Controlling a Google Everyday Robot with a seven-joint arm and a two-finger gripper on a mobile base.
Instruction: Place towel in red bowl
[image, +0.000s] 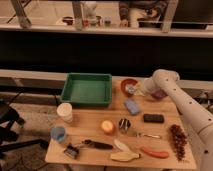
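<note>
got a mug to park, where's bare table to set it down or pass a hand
Barest patch: the table strip in front of the green tray, between the white cup and the orange fruit. Crowded: the front edge, with brush, banana and carrot, and the far corner where the gripper sits at the red bowl.

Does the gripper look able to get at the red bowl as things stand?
Probably yes. The gripper hangs right at the red bowl, over its rim, near the far edge of the table. Nothing stands between them; the green tray sits off to one side of the bowl.
</note>
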